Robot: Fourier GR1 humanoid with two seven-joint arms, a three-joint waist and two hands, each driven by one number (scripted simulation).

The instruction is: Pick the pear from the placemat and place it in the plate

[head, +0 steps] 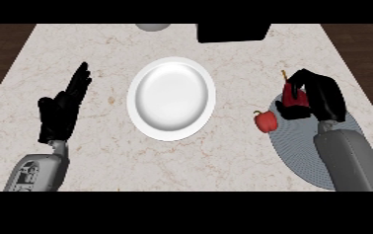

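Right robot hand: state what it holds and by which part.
The right robot hand is curled round a red pear above the placemat, gripping its body; the stem pokes out on top.

Right hand [315, 96] mostly hides the pear [293, 98]

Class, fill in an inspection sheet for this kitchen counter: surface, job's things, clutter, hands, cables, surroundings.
Surface: pale marbled counter.
Job's things: red pear over the grey placemat's far end; white plate at centre, nothing on it.
Clutter: red pepper at the placemat's left edge; black block and grey round thing at the far edge.
Hands: right hand curled round the pear; left hand open, resting at left.
Cables: nothing seen.
Surroundings: dark wood beyond the far corners.
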